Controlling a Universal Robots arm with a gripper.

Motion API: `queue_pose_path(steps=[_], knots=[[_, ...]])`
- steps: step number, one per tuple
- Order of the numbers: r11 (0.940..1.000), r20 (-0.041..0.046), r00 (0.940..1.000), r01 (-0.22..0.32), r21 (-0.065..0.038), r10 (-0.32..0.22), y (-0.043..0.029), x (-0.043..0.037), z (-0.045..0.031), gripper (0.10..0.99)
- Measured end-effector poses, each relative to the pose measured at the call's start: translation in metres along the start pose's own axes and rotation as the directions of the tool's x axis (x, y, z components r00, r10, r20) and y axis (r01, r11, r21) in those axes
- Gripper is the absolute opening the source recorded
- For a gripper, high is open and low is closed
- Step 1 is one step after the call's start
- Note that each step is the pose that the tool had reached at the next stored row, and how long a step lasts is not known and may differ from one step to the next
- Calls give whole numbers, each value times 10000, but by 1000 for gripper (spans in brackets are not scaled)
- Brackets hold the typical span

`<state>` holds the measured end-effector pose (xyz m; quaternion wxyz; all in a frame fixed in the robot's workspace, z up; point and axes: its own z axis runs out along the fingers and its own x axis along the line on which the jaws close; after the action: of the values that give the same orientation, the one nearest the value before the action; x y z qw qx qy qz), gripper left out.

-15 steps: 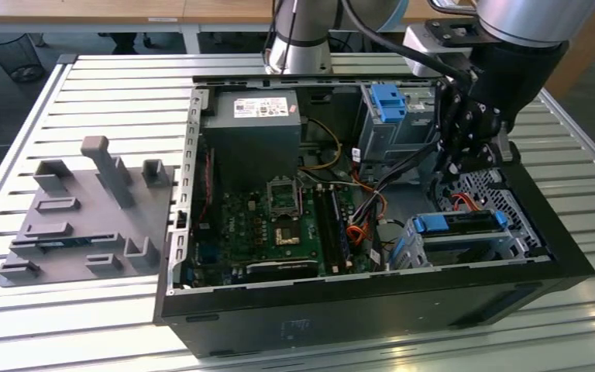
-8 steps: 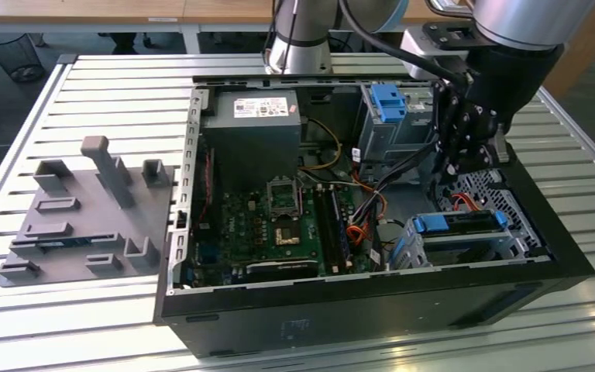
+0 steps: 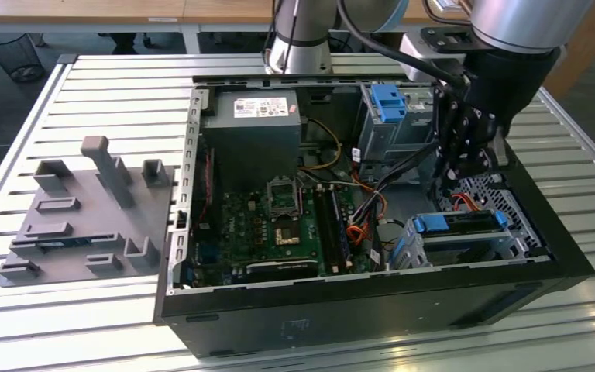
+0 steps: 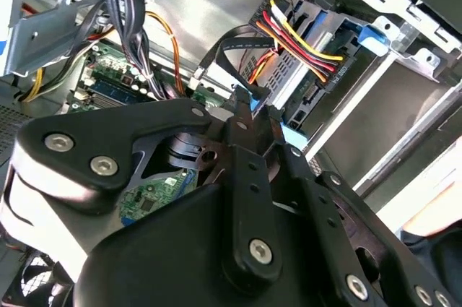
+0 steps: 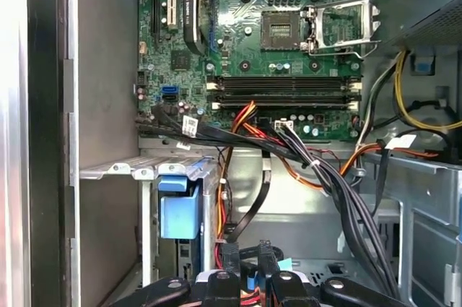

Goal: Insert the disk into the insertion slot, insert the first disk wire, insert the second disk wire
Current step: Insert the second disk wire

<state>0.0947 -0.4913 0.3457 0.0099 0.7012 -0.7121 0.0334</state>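
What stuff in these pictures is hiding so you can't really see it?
The disk, exterior view: the insertion slot covers its sides, and its label cannot be seen.
The pincer, first wrist view: cut off by the picture's edge.
The green circuit board, second wrist view: the pincer's black body hides much of it.
The arm, exterior view: cut off by the top edge.

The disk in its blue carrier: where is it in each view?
Exterior view: the disk in the insertion slot, at the exterior view's lower right.
Second wrist view: the disk behind red and yellow wires.
First wrist view: its blue carrier inside the insertion slot.
Shared landmark: the green motherboard.
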Motion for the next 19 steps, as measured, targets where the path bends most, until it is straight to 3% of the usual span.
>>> queue_pose_path(steps=[7, 9, 11, 15, 19], knots=[[10000, -291, 9995, -75, 1, 75, -26, -15, 39, 247], [10000, -381, 9992, -90, 2, 90, -35, -19, 47, 165], [9999, -431, 9990, -102, 3, 102, -43, -21, 51, 149], [9999, -404, 9991, -111, 1, 110, -50, -20, 54, 149], [9999, -134, 9998, -119, -6, 118, -52, -3, 56, 149]])
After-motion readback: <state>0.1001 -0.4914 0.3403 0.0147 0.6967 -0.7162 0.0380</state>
